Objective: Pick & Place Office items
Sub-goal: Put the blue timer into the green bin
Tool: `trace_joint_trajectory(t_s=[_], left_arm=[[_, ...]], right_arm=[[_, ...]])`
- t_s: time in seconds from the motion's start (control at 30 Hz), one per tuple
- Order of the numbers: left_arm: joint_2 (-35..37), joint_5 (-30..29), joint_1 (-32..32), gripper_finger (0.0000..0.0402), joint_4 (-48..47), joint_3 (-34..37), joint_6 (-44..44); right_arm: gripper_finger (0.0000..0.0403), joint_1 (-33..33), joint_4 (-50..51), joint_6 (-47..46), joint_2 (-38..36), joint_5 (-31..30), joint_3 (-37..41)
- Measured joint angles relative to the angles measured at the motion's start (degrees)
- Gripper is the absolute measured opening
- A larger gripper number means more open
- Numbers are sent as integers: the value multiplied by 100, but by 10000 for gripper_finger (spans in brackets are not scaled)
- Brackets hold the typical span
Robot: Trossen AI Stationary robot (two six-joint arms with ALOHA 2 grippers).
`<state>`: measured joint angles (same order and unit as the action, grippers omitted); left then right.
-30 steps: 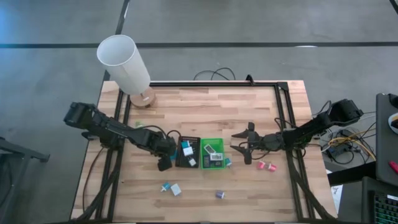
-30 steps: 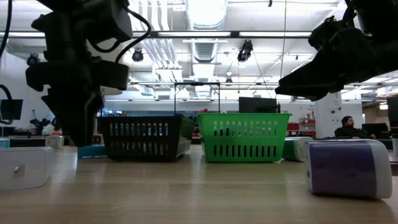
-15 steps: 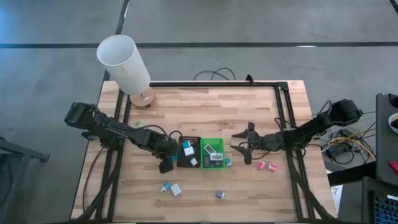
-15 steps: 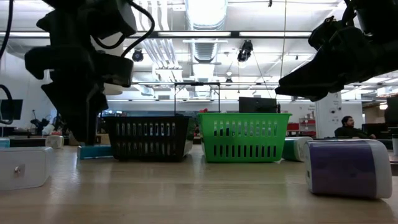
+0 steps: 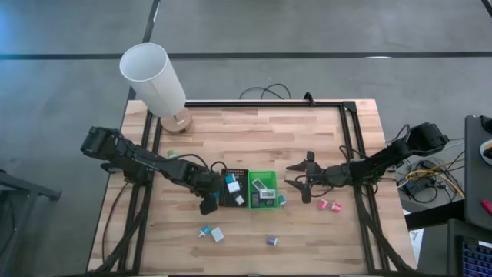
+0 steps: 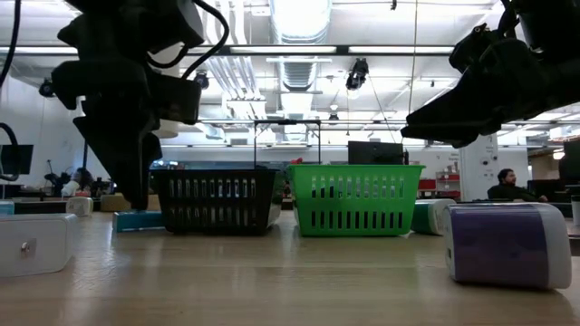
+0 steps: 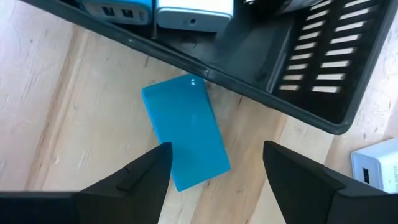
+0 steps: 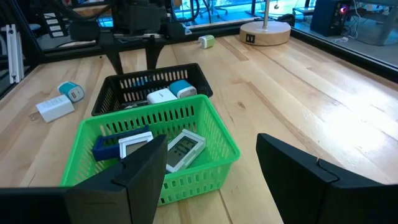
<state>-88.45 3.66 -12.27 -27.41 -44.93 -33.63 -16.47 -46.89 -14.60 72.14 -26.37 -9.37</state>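
A teal block (image 7: 186, 137) lies flat on the wood against the black tray's (image 5: 232, 188) outer wall. My left gripper (image 7: 216, 146) hangs open just above it, pointing steeply down, with one finger on each side and not touching it; in the low view it (image 6: 136, 195) ends a little above the block (image 6: 136, 220). My right gripper (image 5: 304, 185) hovers open to the right of the green tray (image 5: 262, 189), holding nothing. White and teal pieces (image 7: 193, 9) lie in the black tray. White pieces and a blue piece (image 8: 180, 149) lie in the green tray (image 8: 205, 118).
Loose pieces lie on the table: two pink (image 5: 329, 205), one purple (image 5: 271, 241), a white and a teal (image 5: 212, 233), and a teal one (image 5: 282, 201) beside the green tray. A tall white lamp (image 5: 156, 81) stands at the far left corner.
My left gripper has edged toward the black tray and tipped slightly. It now stands over the teal block, still open. The block and my right arm have not moved.
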Motion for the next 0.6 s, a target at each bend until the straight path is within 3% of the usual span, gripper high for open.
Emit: trace_joint_trajectory(t_s=[0.6], left_arm=[[-61,-136,80,257,-6,29,-284]], right_arm=[[244,0,1,1,0,0,2]])
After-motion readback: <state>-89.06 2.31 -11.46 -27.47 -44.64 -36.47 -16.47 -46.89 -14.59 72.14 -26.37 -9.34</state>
